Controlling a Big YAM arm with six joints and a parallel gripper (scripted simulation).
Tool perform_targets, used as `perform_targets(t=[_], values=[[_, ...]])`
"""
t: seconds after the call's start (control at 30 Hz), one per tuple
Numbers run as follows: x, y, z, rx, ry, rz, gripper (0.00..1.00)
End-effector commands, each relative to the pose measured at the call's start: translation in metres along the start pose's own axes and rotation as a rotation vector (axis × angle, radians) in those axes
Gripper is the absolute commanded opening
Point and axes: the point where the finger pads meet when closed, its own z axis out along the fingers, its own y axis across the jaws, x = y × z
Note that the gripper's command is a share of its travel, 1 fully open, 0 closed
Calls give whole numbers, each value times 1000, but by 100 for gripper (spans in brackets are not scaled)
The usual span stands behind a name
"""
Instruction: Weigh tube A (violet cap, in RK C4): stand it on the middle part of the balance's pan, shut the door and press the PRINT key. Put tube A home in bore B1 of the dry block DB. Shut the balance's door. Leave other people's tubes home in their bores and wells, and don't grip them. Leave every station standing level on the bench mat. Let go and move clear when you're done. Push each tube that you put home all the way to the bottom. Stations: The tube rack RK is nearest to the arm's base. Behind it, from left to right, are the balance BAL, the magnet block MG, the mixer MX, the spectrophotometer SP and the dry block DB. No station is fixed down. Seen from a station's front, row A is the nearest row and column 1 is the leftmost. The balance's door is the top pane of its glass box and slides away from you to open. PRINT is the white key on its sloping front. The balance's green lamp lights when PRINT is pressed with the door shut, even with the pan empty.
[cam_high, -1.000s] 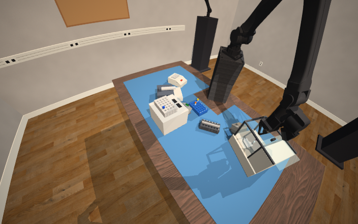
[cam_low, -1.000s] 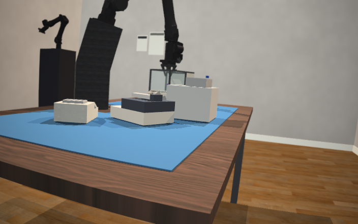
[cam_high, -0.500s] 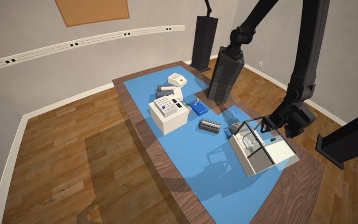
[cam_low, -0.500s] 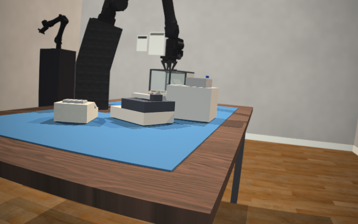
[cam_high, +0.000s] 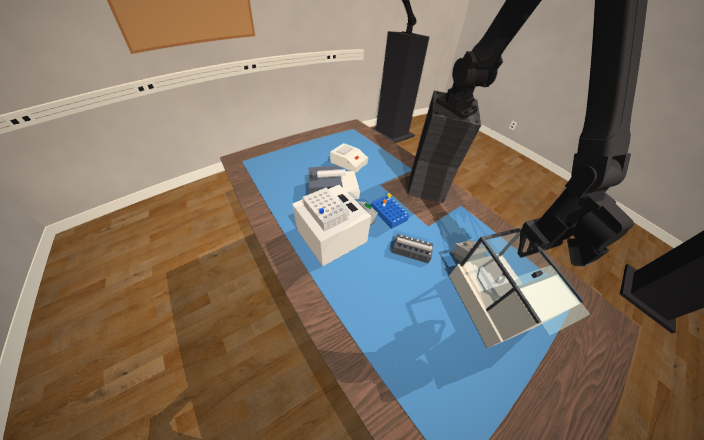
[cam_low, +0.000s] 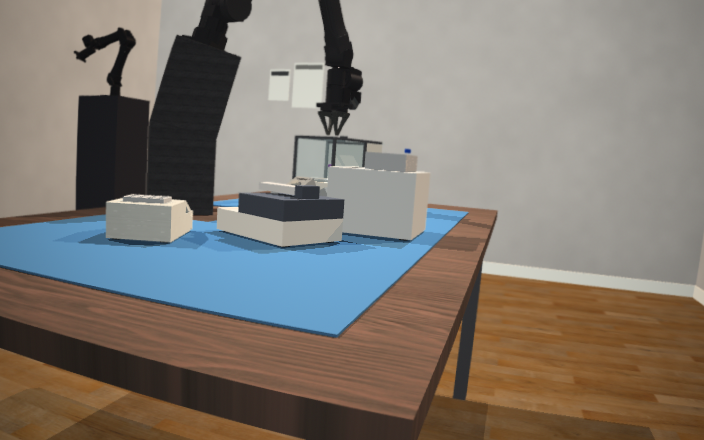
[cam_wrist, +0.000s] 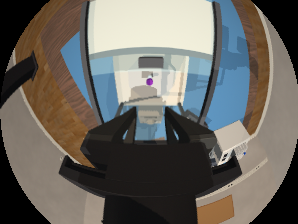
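Above glass-walled balance box (cam_high: 519, 290), black end effector (cam_low: 332, 123) hangs part-open, empty w/ violet-capped tube (cam_wrist: 150, 80) on pan; next: slide door shut.

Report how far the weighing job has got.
Done: tube A stands inside the balance. In hand: nothing; the gripper hovers empty above it. Left: shut door, press PRINT, move tube to DB B1, shut door again.

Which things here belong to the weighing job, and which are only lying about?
For the job:
tube A, on the pan
balance
dry block
gripper, empty
blue tube rack

Only lying about:
other people's tubes
grey slotted block
white device with red key
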Motion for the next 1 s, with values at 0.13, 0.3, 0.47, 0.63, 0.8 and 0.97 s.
perform_targets(t=[0.13, 0.3, 0.47, 0.63, 0.8, 0.97], values=[[-7, 2, -22, 2, -19, 10, 36], [-2, 5, -29, 1, -11, 5, 36], [-1, 1, -28, 2, 0, 12, 36], [-5, 4, -44, 1, -17, 7, 36], [-3, 3, -51, 1, -14, 9, 36], [-3, 4, -58, 1, -14, 6, 36]])
